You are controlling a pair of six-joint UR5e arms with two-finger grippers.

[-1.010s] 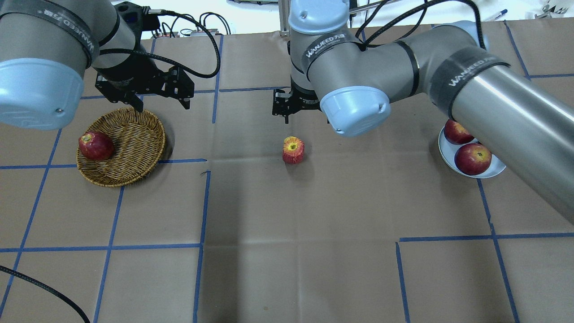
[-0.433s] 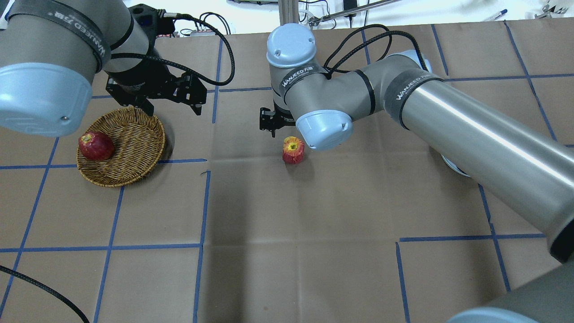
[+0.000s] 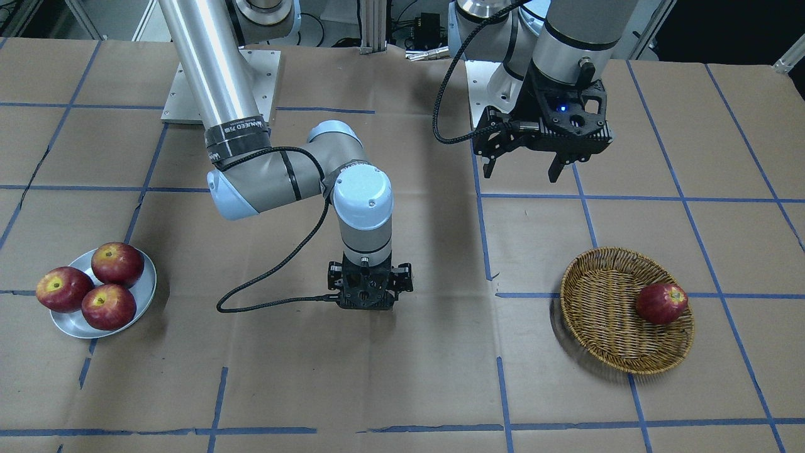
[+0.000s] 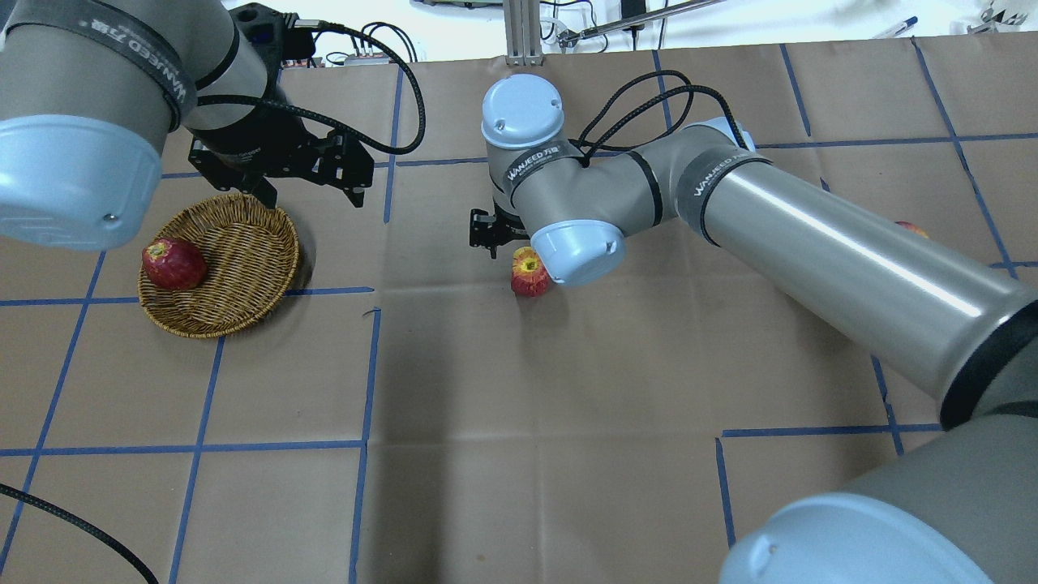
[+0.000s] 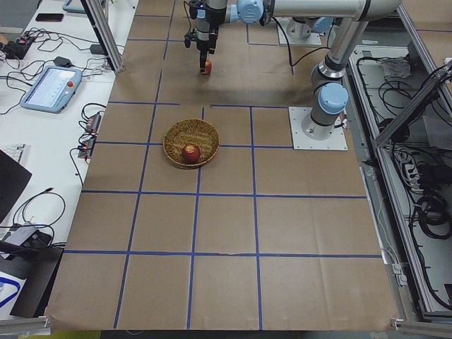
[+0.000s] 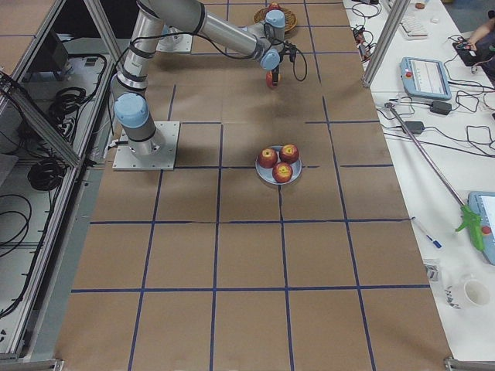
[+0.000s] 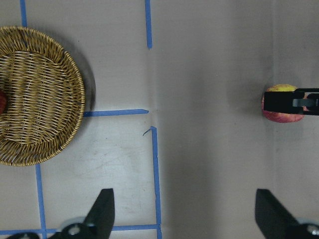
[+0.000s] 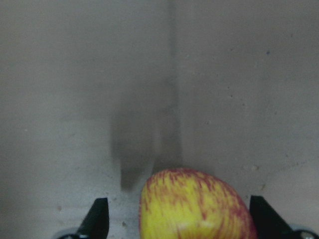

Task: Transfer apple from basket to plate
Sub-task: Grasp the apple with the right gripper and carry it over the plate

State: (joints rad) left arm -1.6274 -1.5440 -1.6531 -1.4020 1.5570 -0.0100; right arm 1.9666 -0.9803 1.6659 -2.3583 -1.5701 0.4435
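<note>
The yellow-streaked apple (image 4: 527, 278) sits on the table's middle, outside the basket. My right gripper (image 8: 182, 221) is open and low over it. In the right wrist view the apple (image 8: 194, 206) lies between the two fingertips (image 8: 97, 216), touching the right-hand one. From the front the right gripper (image 3: 370, 301) hides the apple. The wicker basket (image 4: 243, 259) stands at the left and holds one dark red apple (image 4: 173, 264). My left gripper (image 4: 312, 193) is open and empty, raised behind the basket's far rim. The metal plate (image 3: 143, 296) holds three red apples.
In the overhead view my right arm (image 4: 811, 251) crosses the table's right half and hides the plate. Blue tape lines (image 4: 369, 365) mark the brown paper cover. The plate (image 6: 260, 171) lies near the table's middle in the right side view.
My right arm has swung left and lowered its gripper from behind the apple to around it. My left gripper has shifted slightly right. The apple has not moved.
</note>
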